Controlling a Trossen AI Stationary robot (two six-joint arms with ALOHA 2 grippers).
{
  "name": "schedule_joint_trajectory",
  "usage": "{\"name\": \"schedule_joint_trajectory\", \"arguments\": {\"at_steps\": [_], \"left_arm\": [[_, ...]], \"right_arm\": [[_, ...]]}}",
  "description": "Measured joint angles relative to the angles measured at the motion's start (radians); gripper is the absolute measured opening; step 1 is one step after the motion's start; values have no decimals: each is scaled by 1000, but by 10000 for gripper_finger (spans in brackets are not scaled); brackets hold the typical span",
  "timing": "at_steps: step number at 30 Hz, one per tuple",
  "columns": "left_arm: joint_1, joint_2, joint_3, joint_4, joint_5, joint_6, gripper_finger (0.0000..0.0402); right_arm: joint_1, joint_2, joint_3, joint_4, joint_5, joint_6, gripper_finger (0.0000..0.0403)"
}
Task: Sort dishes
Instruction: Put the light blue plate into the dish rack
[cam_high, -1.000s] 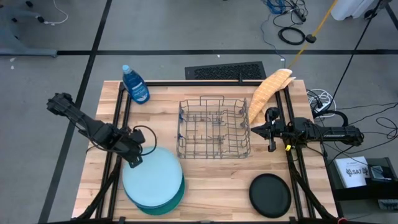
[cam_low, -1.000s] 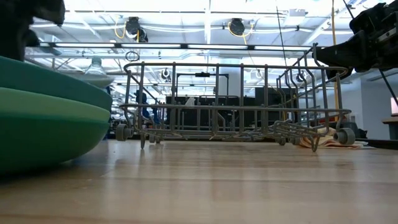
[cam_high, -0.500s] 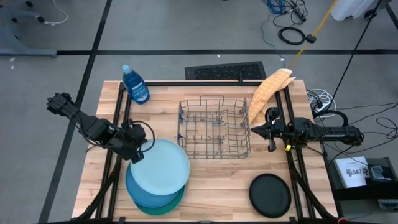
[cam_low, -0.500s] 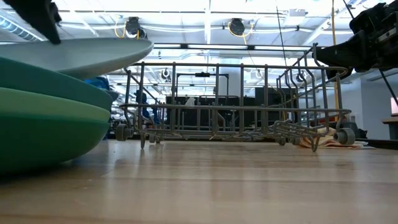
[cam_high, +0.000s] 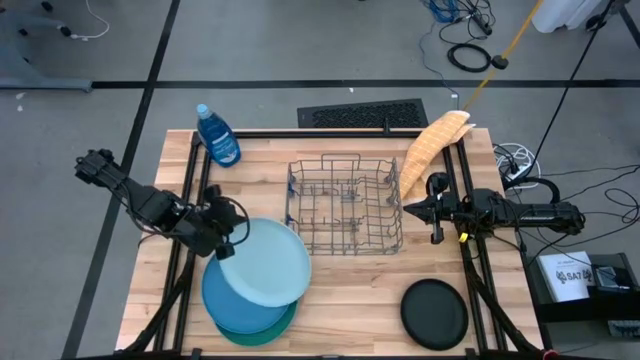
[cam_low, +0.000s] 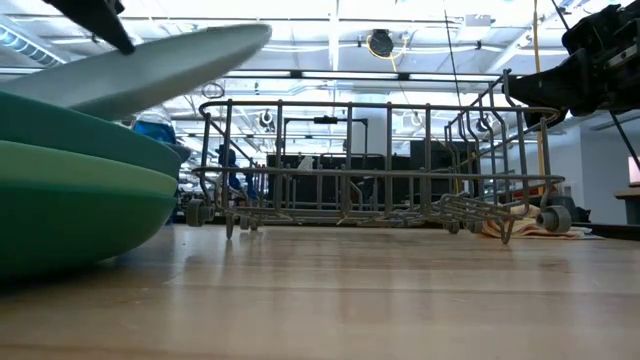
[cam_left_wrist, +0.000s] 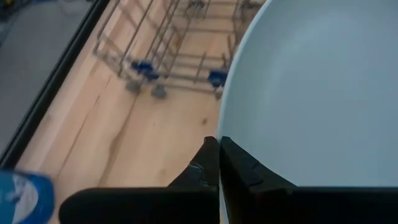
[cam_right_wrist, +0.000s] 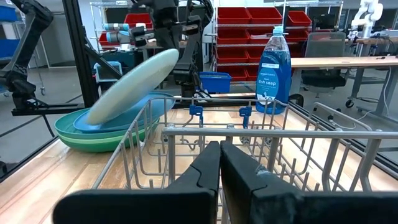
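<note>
Left gripper (cam_high: 222, 243) clamped on the left rim of the light blue plate (cam_high: 265, 262), fingers (cam_left_wrist: 211, 163) pinched thin over the edge. Plate lifted and tilted, free edge raised and pointing right toward the wire dish rack (cam_high: 344, 209), clear of the stack beneath. Blue plate (cam_high: 228, 300), teal plate (cam_high: 262, 330) and green plate (cam_right_wrist: 93, 142) left nested on the table (cam_high: 340, 300) at near left, just under the lifted one. Rack just to the right of the held plate and slightly farther back, its long axis running left to right; probably a short carry rightward with more tilt to stand the plate between the wires. Blue soap bottle (cam_high: 217, 136) at far left, well apart. Right gripper (cam_high: 432, 212) parked at the rack's right end, fingers closed on nothing. Small black plate (cam_high: 434, 313) at near right, nearer the right arm.
</note>
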Motion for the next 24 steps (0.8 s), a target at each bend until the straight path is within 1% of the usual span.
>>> {"name": "schedule_joint_trajectory", "arguments": {"at_steps": [2, 7, 15, 20, 24], "left_arm": [[13, 0, 0, 29, -12, 27, 0], [48, 0, 0, 133, -97, 97, 0], [94, 0, 0, 303, -121, 282, 0], [129, 0, 0, 358, -195, 340, 0], [172, 0, 0, 377, -239, 342, 0]], "right_arm": [[0, 0, 0, 0, 0, -2, 9], [0, 0, 0, 0, 0, -2, 9], [0, 0, 0, 0, 0, 4, 9], [0, 0, 0, 0, 0, 4, 9], [0, 0, 0, 0, 0, 4, 9]]}}
